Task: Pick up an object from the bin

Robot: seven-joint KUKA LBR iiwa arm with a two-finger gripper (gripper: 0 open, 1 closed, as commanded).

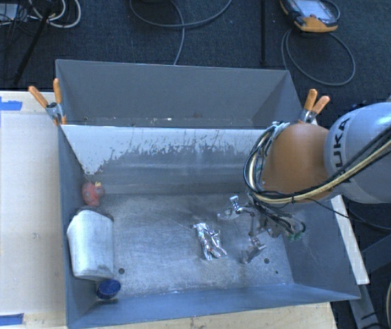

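One crumpled silver foil-like piece (209, 242) lies on the middle of the floor of the grey metal bin (182, 160), just beside the two-finger gripper (243, 230). The gripper's fingers stand apart with nothing between them. We judge that we should first bring the gripper over this piece, then descend straight and close across its narrow side. The piece looks shiny, wrinkled and somewhat long.

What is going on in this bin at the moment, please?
A KUKA arm reaches into the grey bin from the right. Its claw is low over the floor, open and holding nothing, just right of a crumpled silvery piece. A white roll, a small red ball and a blue cap lie at the left.
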